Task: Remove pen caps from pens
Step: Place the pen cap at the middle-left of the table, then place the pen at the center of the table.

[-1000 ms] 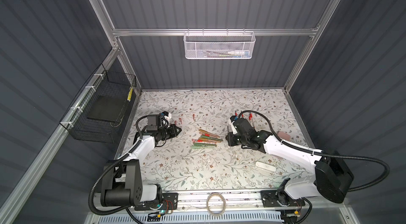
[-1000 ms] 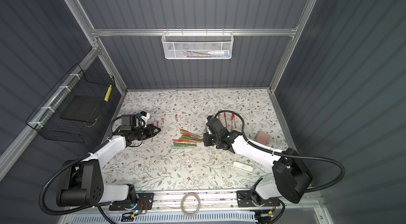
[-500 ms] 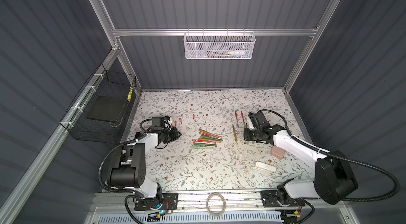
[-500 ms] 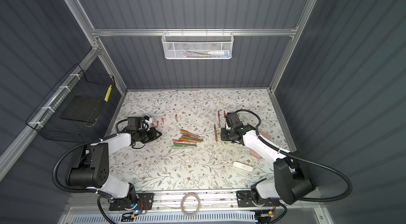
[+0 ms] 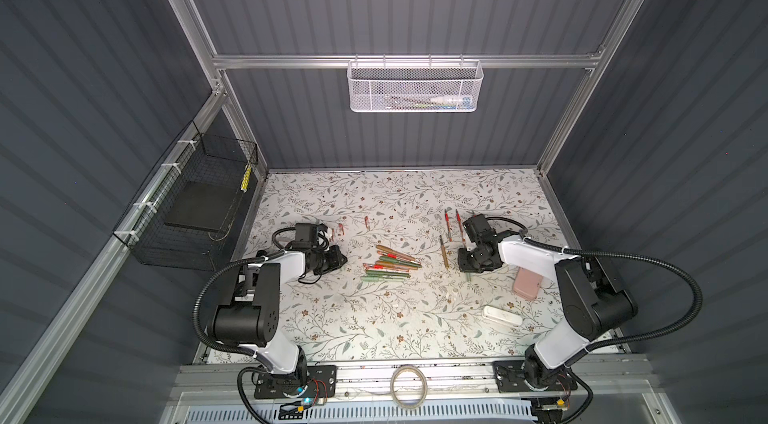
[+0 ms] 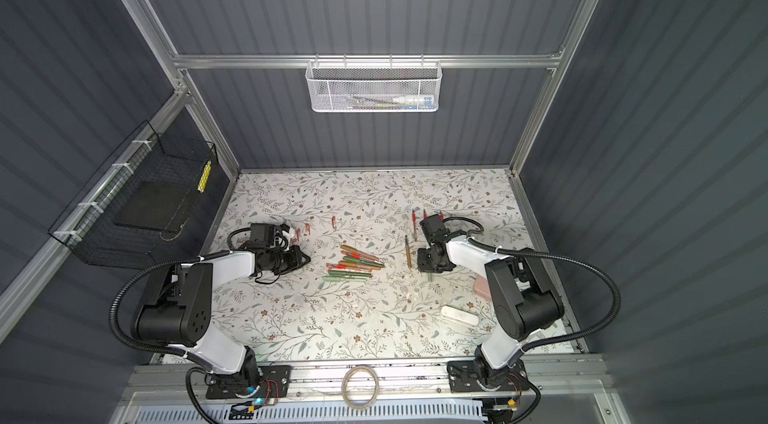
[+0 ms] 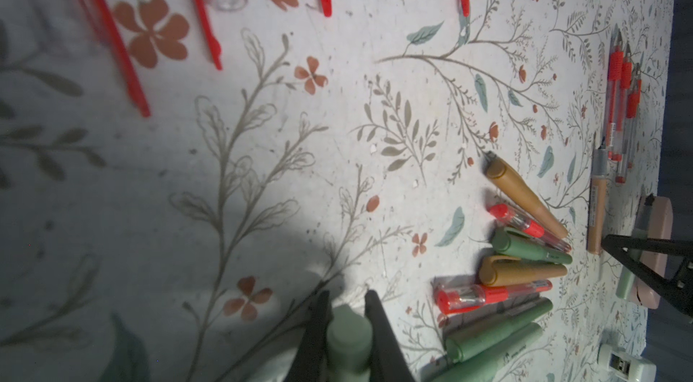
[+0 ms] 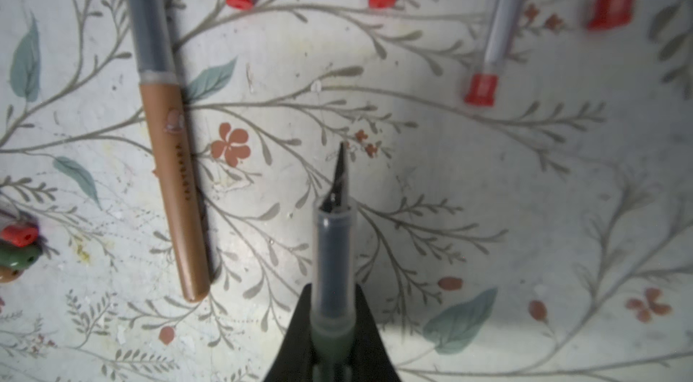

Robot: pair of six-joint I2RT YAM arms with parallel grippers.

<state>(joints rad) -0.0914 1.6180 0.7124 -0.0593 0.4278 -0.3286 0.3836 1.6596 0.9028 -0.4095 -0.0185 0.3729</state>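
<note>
- Jaws: L gripper point(image 7: 348, 299) pinching a pale-green cap point(image 7: 348, 339); R gripper point(image 8: 333, 288) pinching the green pen point(image 8: 333, 249), nib bare.
- Step, prob.: this pen's uncapped; both parts need setting down.
- Next: R lays pen beside brown pen point(image 8: 170, 181), L drops cap; capped pile point(image 5: 388, 266) waits btw the arms.

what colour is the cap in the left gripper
Pale sage green. The cap shows best in the left wrist view, pinched in the left gripper.
</note>
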